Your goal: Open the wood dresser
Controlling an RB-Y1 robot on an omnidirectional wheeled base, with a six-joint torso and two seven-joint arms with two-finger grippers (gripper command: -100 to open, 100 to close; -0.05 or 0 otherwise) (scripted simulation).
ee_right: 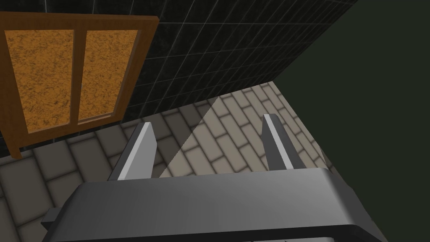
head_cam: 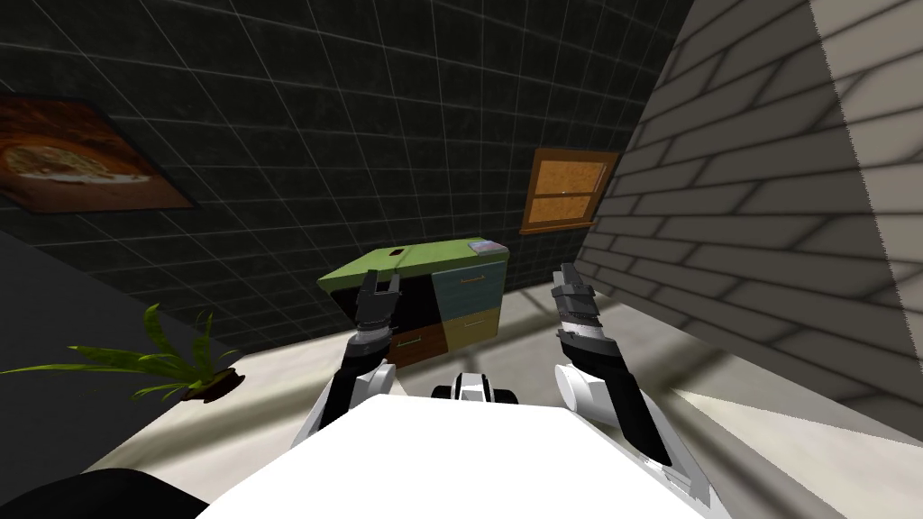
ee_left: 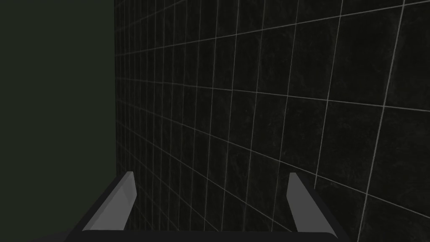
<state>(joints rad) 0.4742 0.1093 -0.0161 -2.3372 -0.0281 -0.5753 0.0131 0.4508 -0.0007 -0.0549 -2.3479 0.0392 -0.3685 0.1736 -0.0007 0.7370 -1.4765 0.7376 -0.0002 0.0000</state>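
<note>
The dresser (head_cam: 455, 297) stands against the dark tiled wall ahead, some way off. It has a green top and teal, yellow and brown drawer fronts with thin handles; its upper left front looks black. All the fronts look flush. A small flat item (head_cam: 485, 245) lies on its top right corner. My left gripper (head_cam: 380, 285) is raised in front of the dresser's left half, open and holding nothing; in the left wrist view the left gripper (ee_left: 212, 189) faces the tiled wall. My right gripper (head_cam: 568, 276), open and holding nothing, hangs to the right of the dresser; the right gripper (ee_right: 208, 143) also shows in its wrist view.
A potted plant (head_cam: 176, 365) stands on the floor to the left. A brick wall (head_cam: 766, 225) runs along the right side. A wood-framed window (head_cam: 566, 187) sits on the tiled wall up and to the right of the dresser. Pale floor lies between me and the dresser.
</note>
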